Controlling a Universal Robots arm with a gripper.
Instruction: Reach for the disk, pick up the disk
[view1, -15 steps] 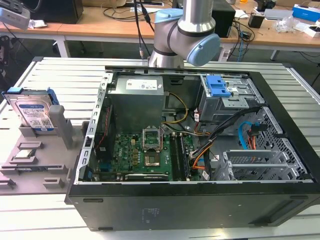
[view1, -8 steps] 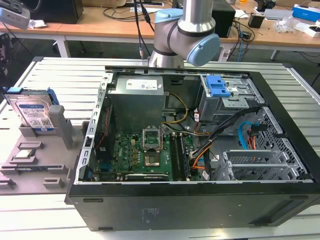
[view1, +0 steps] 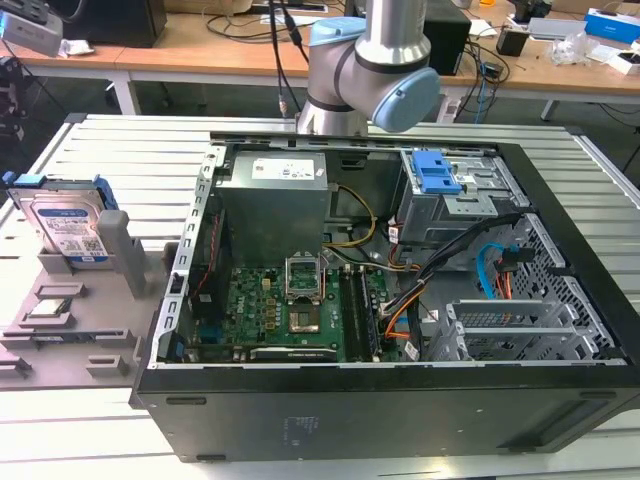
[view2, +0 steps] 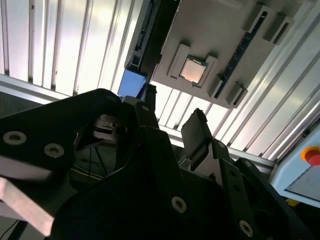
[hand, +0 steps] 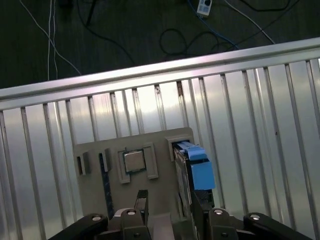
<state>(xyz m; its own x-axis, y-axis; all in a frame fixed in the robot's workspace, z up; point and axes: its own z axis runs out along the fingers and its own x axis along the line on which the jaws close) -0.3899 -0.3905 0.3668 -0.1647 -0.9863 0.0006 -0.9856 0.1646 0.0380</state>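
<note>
Exterior view first: the arm (view1: 370, 70) rises behind the open computer case (view1: 400, 410), which sits on a slatted metal table (view1: 130, 150). Off to the exterior view's left, well clear of the case, the disk (view1: 65, 225) stands on edge in a grey fixture (view1: 115, 250), label facing the camera and blue frame around it. A processor chip (view1: 48, 308) lies flat in the same fixture, nearer the camera than the disk.

Over to the first wrist view, and we're looking straight down on that fixture (hand: 87, 200). The chip (hand: 134, 161) is in its pocket and the disk (hand: 192, 167) is seen edge-on beside it, blue frame end showing. The gripper (hand: 170, 197) hangs above with its jaws apart, nothing held. One finger overlaps the disk's edge from here, but it is still clear of the disk.

Second wrist view now: the dark fingers (view2: 197, 132) are spread, the disk's blue frame (view2: 132, 82) just past one of them, and the chip (view2: 192, 70) lies beyond on the fixture (view2: 215, 30).
</note>
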